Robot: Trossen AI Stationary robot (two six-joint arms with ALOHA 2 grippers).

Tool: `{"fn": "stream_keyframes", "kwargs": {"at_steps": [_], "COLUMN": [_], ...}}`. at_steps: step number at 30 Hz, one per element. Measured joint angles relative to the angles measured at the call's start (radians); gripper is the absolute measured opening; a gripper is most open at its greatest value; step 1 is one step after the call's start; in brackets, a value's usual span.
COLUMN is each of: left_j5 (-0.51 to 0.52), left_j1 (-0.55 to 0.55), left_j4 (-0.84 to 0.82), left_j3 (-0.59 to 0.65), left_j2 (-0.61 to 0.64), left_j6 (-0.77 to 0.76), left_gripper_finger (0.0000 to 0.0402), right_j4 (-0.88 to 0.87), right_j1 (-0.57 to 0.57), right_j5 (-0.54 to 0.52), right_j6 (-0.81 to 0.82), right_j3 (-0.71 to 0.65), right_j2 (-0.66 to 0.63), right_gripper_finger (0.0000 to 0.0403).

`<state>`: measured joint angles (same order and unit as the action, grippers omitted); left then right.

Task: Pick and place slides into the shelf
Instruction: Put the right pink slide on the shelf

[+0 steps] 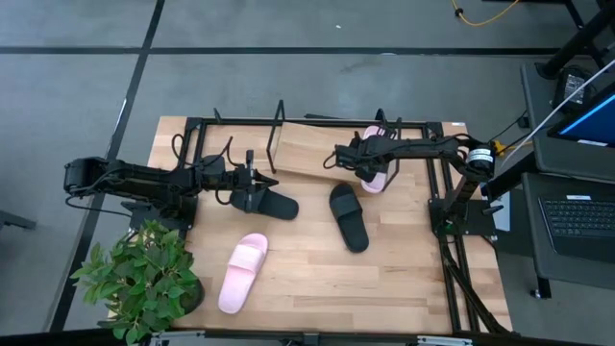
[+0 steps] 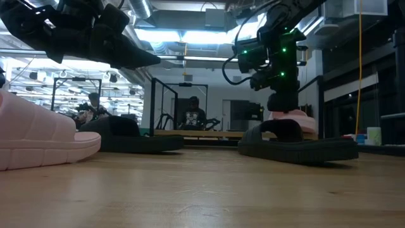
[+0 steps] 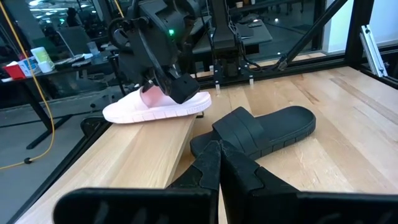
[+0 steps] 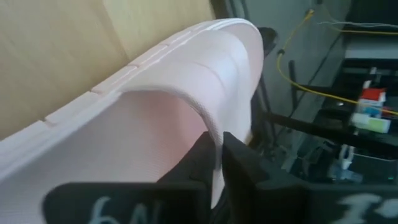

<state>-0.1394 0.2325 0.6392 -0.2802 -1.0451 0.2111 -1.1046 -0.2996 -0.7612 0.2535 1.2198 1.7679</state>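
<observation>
- Pale pink slide [image 4: 155, 124] fills the right wrist view: the right gripper [image 4: 217, 155] has its jaws pinched on the edge of the strap, with only the strap's thickness between them.
- Seen from the high view, this pink slide [image 1: 373, 163] lies at the right end of the shelf [image 1: 303, 154], on the tilted wooden board. The left wrist view shows its sole resting on the board, so the placement appears complete or nearly so; release has not clearly happened.
- Left gripper [image 1: 252, 187] sits over the strap end of a black slide [image 1: 272, 203] near the counter's [image 1: 404, 279] middle left, its jaws together. The low view shows that slide lying flat on the counter, so it is not being carried.
- A second black slide [image 1: 349, 217] lies flat on the counter, just in front of the shelf and to the right of centre.
- A second pink slide [image 1: 242, 272] lies flat near the counter's front left, close to a potted plant [image 1: 144, 279].
- Progress, as a judgement: one slide of four is on the shelf, three are still on the counter. Remaining: release the pink slide, then shelve the other three.
</observation>
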Motion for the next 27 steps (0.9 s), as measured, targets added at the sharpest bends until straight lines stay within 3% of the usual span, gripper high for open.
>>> {"fn": "stream_keyframes", "kwargs": {"at_steps": [8,27], "left_j5": [0.0,0.0], "left_j1": [0.0,0.0], "left_j4": [0.0,0.0], "left_j3": [0.0,0.0], "left_j2": [0.0,0.0], "left_j6": [-0.001,-0.001], "left_gripper_finger": [0.0,0.0], "right_j4": [-0.006,0.01], "right_j1": [-0.015,-0.017], "right_j5": [0.016,0.046], "right_j6": [0.0,0.0], "right_j3": [0.0,0.0], "right_j2": [0.0,0.0], "right_gripper_finger": [0.0093,0.0101]}}
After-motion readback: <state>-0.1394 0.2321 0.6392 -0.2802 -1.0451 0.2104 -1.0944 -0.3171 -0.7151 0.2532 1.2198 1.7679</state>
